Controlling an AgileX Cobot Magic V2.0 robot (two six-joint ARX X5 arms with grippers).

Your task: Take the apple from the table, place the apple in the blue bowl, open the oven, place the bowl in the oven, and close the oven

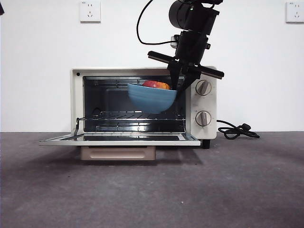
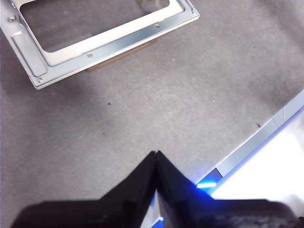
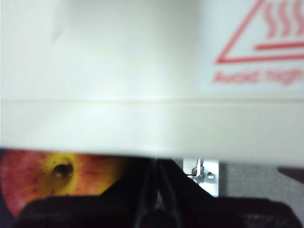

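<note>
Front view shows the right gripper [image 1: 176,85] clamping the deep matte blue bowl [image 1: 151,98] at its 3 o'clock rim. Round red apple [image 1: 156,85] lies inside, within the open cream-white oven [image 1: 142,73]. Left gripper [image 2: 156,159] is closed, empty.

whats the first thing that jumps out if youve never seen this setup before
The right gripper holds the blue bowl by its rim in mid-air, at the oven's open mouth above the wire rack, with the apple sitting inside the bowl. The oven door lies folded down flat in front. The left gripper waits shut over bare table near the door's corner.
</note>
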